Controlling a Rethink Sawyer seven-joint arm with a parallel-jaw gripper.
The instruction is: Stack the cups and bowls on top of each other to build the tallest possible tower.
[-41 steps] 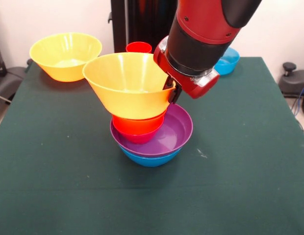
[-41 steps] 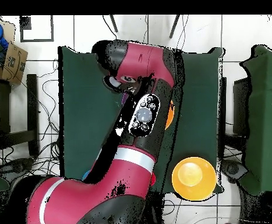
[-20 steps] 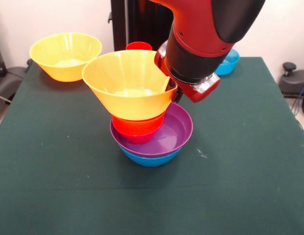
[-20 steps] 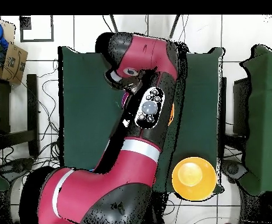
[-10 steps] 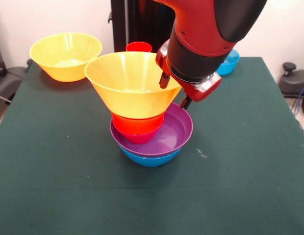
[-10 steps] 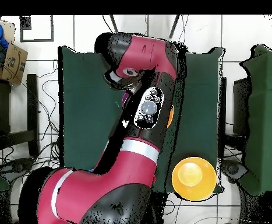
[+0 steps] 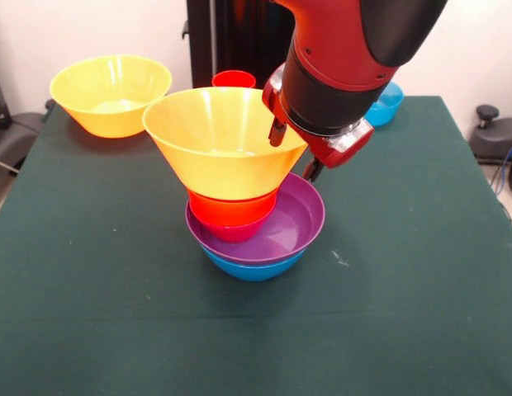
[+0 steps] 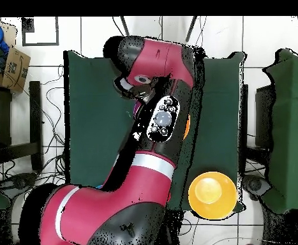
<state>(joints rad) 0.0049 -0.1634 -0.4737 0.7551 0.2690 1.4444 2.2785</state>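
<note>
The tower (image 7: 248, 206) stood mid-table on the dark green cloth (image 7: 91, 313): a blue bowl (image 7: 252, 267) at the bottom, a wide purple bowl (image 7: 293, 223) nested in it, then a small pink-red bowl (image 7: 231, 233), an orange-red bowl (image 7: 231, 210) and, on top, a large yellow bowl (image 7: 219, 140). All were glossy, smooth plastic, round, mouths up. The yellow one was a steep cone — narrow base, broad flaring rim — and its axis stood close to upright, the rim tipped a little. The small bowls sat toward the purple bowl's left side in the front view, leaving its right half bare.

The gripper (image 7: 293, 151) hung at the yellow bowl's right rim, spread open and gripping nothing: one finger (image 7: 275, 132) was inside the rim, the other (image 7: 313, 171) outside, below it, over the purple bowl.

A second yellow bowl (image 7: 111, 92) sat upright at the far left corner, well apart from the tower. A red cup (image 7: 234, 79) showed just behind the top bowl's rim, and a light-blue bowl (image 7: 386, 103) peeked out beside the arm — mostly hidden. From overhead the arm (image 8: 145, 159) covered the tower; only the lone yellow bowl (image 8: 212, 194) showed clearly.
</note>
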